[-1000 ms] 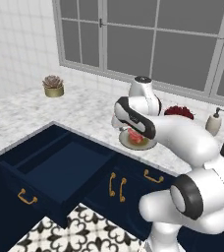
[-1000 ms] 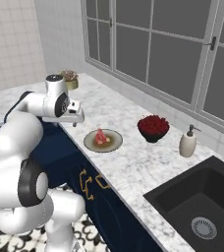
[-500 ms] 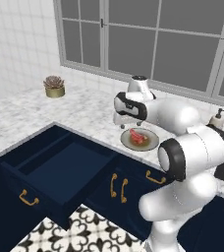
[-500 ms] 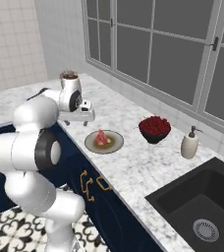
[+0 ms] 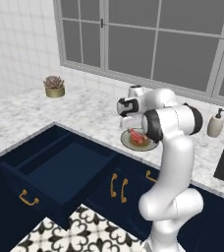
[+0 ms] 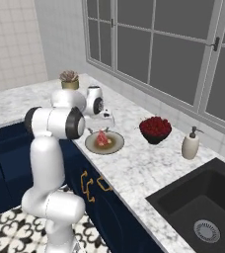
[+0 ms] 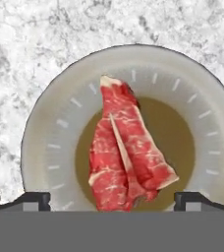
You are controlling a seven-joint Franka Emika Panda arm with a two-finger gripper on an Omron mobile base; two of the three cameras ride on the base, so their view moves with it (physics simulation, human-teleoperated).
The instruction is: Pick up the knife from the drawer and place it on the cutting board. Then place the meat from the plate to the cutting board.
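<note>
The meat (image 7: pixel 126 147) lies in the middle of the plate (image 7: pixel 50 142), directly under the claw (image 7: pixel 112 201). The plate rests on a white-grey marble counter (image 5: pixel 84 110) beneath a wide window (image 5: pixel 148 39); the navy drawer (image 5: pixel 60 170) stands pulled out, below and to the claw's left. The claw's fingertips (image 7: pixel 33 199) are spread wide, one on either side of the meat, gripping nothing.

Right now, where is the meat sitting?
The meat lies in the middle of the plate on the marble counter, directly below the open gripper, left of the berry bowl in the right base view.
</note>
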